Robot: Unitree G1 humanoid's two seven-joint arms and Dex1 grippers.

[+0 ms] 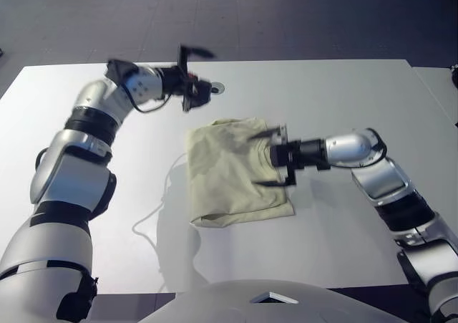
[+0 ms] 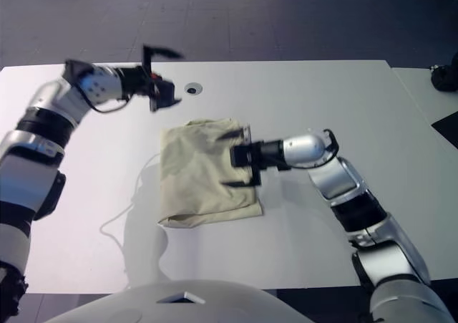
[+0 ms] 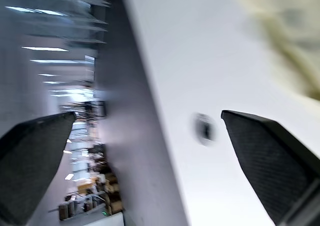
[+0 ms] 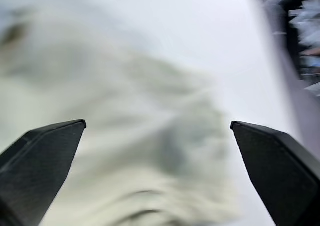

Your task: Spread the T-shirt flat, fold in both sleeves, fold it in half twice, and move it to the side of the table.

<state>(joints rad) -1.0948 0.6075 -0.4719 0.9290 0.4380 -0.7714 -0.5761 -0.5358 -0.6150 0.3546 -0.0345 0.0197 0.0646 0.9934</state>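
Right claw (image 1: pixel 266 158) hangs spread over the folded pale-yellow cloth T-shirt (image 1: pixel 222 183) on the white worktop (image 1: pixel 343 94); left claw (image 1: pixel 192 79), also spread, hovers beyond. Soft and floppy, probably best pinched at an edge.

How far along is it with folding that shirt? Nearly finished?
Mostly done, it seems. The T-shirt lies as a compact folded rectangle, no sleeves sticking out. Nothing is held: the right gripper hangs open over its right edge, the left gripper is open, raised above the far table. The bundle sits mid-table, so moving it aside is left; whether another fold is due, I cannot tell.
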